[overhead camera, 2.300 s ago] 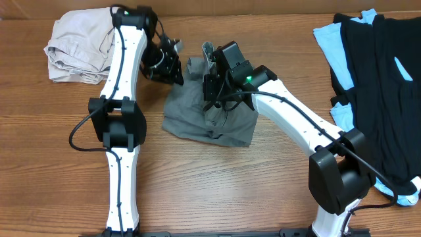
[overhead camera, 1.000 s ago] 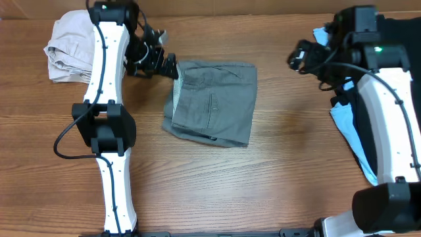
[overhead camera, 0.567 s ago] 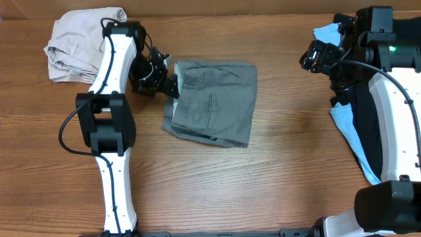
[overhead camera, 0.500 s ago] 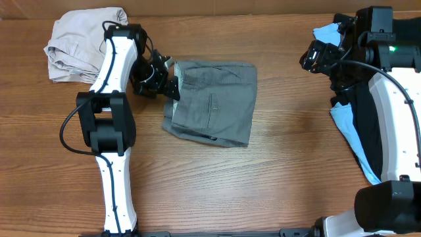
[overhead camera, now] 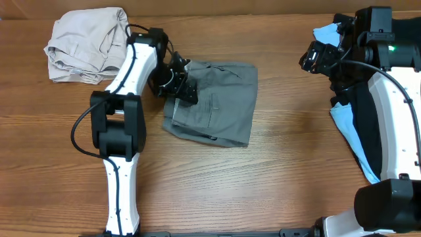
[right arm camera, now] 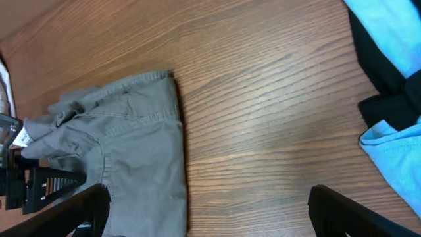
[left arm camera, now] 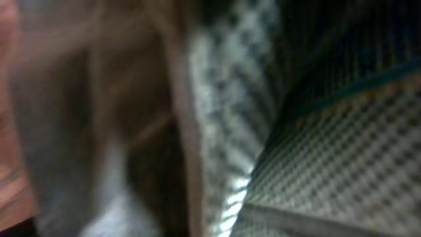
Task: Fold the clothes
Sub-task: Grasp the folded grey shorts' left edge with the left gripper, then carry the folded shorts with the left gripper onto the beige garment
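Grey shorts point(overhead camera: 220, 105) lie folded mid-worktop point(overhead camera: 263, 191), toward the far edge. Woven cloth: light, limp, unlikely to slip; best taken at the thicker left hem. Left jaws sit on that hem; the close view is blurred, but they are open, not yet gripping. Right jaws stand apart, empty, near the far right corner.

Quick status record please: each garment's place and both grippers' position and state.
grey shorts: folded flat, centre of table
beige garment: bunched, far left corner
black garment: right edge, layered with light-blue garment
left gripper: at the shorts' left edge; wrist view blurred, open, whether starting to close unclear
right gripper: open, empty, beside the black garment
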You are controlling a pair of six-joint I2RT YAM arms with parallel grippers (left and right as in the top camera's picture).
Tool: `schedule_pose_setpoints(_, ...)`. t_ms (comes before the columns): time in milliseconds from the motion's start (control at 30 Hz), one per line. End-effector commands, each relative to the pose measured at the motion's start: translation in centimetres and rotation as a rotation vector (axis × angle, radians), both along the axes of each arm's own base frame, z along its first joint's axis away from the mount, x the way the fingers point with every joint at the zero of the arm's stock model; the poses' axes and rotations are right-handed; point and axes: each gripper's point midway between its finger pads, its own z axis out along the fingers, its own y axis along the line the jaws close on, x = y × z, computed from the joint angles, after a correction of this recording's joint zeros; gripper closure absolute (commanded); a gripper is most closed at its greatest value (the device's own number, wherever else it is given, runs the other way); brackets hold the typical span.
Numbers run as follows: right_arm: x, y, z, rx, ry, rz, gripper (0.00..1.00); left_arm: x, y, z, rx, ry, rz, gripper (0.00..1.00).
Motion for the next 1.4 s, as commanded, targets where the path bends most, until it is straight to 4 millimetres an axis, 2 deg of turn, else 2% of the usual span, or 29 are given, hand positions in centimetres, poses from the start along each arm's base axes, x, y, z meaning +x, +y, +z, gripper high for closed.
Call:
schedule_pose_setpoints(0, 0.1, -0.2, -0.5, -0.006, 0.009, 0.002, 0.00, -2.3, 0.0, -4.8, 0.105, 0.122, 0.065, 0.13)
schedule_pose_setpoints(67, 0.1, -0.2, -0.5, -0.006, 0.008, 0.002, 0.00, -2.4, 0.6, -5.6, 0.159, 0.139, 0.126, 0.32)
schedule_pose_setpoints(167, 0.1, -0.2, -0.5, -0.006, 0.009, 0.002, 0.00, -2.7, 0.7, -6.4, 0.175, 0.164, 0.191, 0.67)
schedule_pose_setpoints(300, 0.1, -0.2, -0.5, -0.006, 0.009, 0.002, 0.00, -2.9, 0.6, -6.9, 0.188, 0.187, 0.254, 0.94)
schedule_pose_setpoints(467, 0.1, -0.2, -0.5, -0.006, 0.010, 0.002, 0.00, -2.8, -0.3, -6.8, 0.162, 0.181, 0.244, 0.96)
schedule_pose_setpoints(567, 0.0, -0.2, -0.5, -0.005, 0.013, 0.002, 0.00, -2.3, -0.7, -5.7, 0.116, 0.186, 0.248, 0.96)
schedule_pose_setpoints(633, 0.0, -0.2, -0.5, -0.005, 0.013, 0.002, 0.00, -1.5, -0.8, -4.1, 0.070, 0.188, 0.261, 0.96)
schedule_pose_setpoints(733, 0.0, -0.2, -0.5, -0.005, 0.013, 0.002, 0.00, 0.5, -1.1, -0.2, -0.016, 0.162, 0.277, 0.96)
schedule_pose_setpoints(800, 0.0, -0.2, -0.5, -0.005, 0.012, 0.002, 0.00, 2.3, -0.8, 3.5, -0.068, 0.114, 0.297, 0.96)
schedule_pose_setpoints(967, 0.0, -0.2, -0.5, -0.005, 0.012, 0.001, 0.00, 5.1, -0.1, 8.9, -0.147, 0.002, 0.331, 0.96)
schedule_pose_setpoints(1133, 0.1, -0.2, -0.5, -0.005, 0.008, 0.001, 0.00, 7.5, -0.3, 13.9, -0.315, -0.074, 0.385, 0.96)
schedule_pose_setpoints(1367, 0.2, -0.2, -0.6, -0.005, 0.010, 0.001, 0.00, 10.3, 1.3, 18.7, -0.463, -0.167, 0.471, 0.96)
